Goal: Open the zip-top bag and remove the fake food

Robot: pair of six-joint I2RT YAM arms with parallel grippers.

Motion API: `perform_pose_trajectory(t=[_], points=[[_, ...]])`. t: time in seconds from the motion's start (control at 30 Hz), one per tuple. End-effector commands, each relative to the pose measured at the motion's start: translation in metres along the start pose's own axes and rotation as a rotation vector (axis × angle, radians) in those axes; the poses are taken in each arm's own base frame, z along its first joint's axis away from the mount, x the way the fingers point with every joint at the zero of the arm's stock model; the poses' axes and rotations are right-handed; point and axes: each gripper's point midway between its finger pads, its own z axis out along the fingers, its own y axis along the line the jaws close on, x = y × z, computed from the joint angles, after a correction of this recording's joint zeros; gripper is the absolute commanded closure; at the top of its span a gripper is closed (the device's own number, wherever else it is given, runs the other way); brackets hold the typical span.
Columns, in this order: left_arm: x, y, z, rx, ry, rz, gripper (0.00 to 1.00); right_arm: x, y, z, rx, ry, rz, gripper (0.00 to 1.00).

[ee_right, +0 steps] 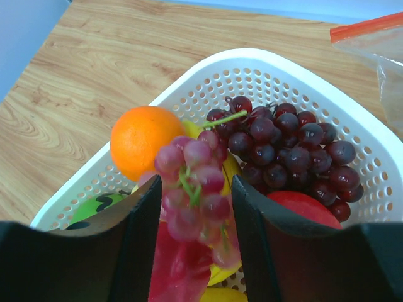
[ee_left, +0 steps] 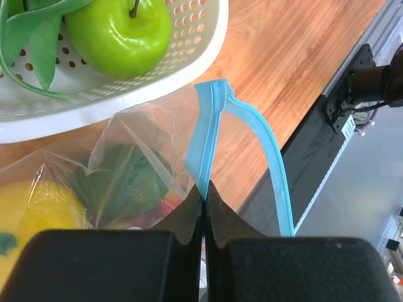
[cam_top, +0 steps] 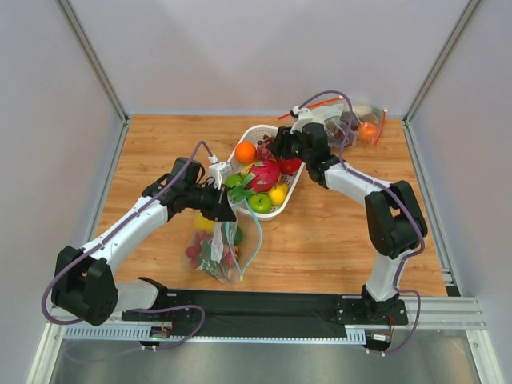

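The left gripper [ee_left: 204, 189] is clenching the teal strip [ee_left: 211, 119] of the zip-top bag [ee_left: 138, 135] just beside the basket [ee_left: 126, 94], with the fake food [ee_left: 119, 182] sitting inside the bag. The right gripper [ee_right: 196, 189] is hanging above the basket with a bunch of pink-red grapes between its fingers. That thin strip is risking slipping out under any pull.

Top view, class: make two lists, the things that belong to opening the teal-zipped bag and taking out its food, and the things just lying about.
Job in hand: zip-top bag; fake food inside it; left gripper, shut on the bag's teal strip.
Lying about: dragon fruit; purple grapes; green apple; red-zipped bag.
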Motion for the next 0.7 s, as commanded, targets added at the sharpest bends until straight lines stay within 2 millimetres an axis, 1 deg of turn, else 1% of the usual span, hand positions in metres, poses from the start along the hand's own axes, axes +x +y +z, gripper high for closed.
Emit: perform_pose_trajectory(t=[0.0,0.03,0.1,0.13,0.2,0.23,0.27,0.37,0.4,0.47,0.5,0.53,0.57,0.6,0.63,0.67], points=[[-0.017,-0.012,-0.011,0.026,-0.052,0.039,1.0,-0.028,0.004,-0.014,0.013,-0.048,-0.059,0.46],[-0.017,-0.012,-0.011,0.025,-0.053,0.04,1.0,-0.032,0.005,-0.017,0.017,-0.055,-0.068,0.43],[-0.016,-0.012,-0.012,0.025,-0.054,0.042,1.0,-0.035,0.001,-0.021,0.038,-0.061,-0.084,0.4],[-0.017,-0.014,-0.013,0.03,-0.059,0.048,1.0,-0.043,0.003,-0.026,0.042,-0.076,-0.094,0.39],[-0.019,-0.016,-0.014,0.031,-0.071,0.06,1.0,-0.047,-0.001,-0.034,0.073,-0.083,-0.12,0.36],[-0.019,-0.016,-0.015,0.032,-0.075,0.062,1.0,-0.053,0.0,-0.038,0.078,-0.094,-0.129,0.34],[-0.019,-0.017,-0.015,0.037,-0.075,0.061,1.0,-0.062,0.001,-0.046,0.086,-0.114,-0.144,0.32],[-0.02,-0.023,-0.018,0.06,-0.09,0.08,1.0,-0.072,0.0,-0.061,0.118,-0.114,-0.197,0.31],[-0.022,-0.026,-0.02,0.065,-0.102,0.093,1.0,-0.078,0.007,-0.072,0.105,-0.111,-0.215,0.31],[-0.023,-0.028,-0.021,0.074,-0.108,0.1,1.0,-0.082,0.014,-0.085,0.081,-0.101,-0.255,0.31],[-0.024,-0.029,-0.023,0.075,-0.117,0.106,1.0,-0.083,0.027,-0.096,0.038,-0.09,-0.267,0.31],[-0.024,-0.029,-0.023,0.075,-0.117,0.108,1.0,-0.077,0.033,-0.103,0.013,-0.057,-0.272,0.32],[-0.024,-0.029,-0.023,0.074,-0.118,0.107,1.0,-0.069,0.05,-0.109,-0.049,-0.029,-0.28,0.34],[-0.024,-0.03,-0.023,0.076,-0.117,0.108,1.0,-0.059,0.059,-0.115,-0.08,0.006,-0.281,0.35],[-0.023,-0.03,-0.022,0.081,-0.114,0.105,1.0,-0.06,0.073,-0.128,-0.124,0.001,-0.286,0.37],[-0.024,-0.03,-0.022,0.08,-0.117,0.106,1.0,-0.047,0.083,-0.134,-0.168,0.029,-0.276,0.38]])
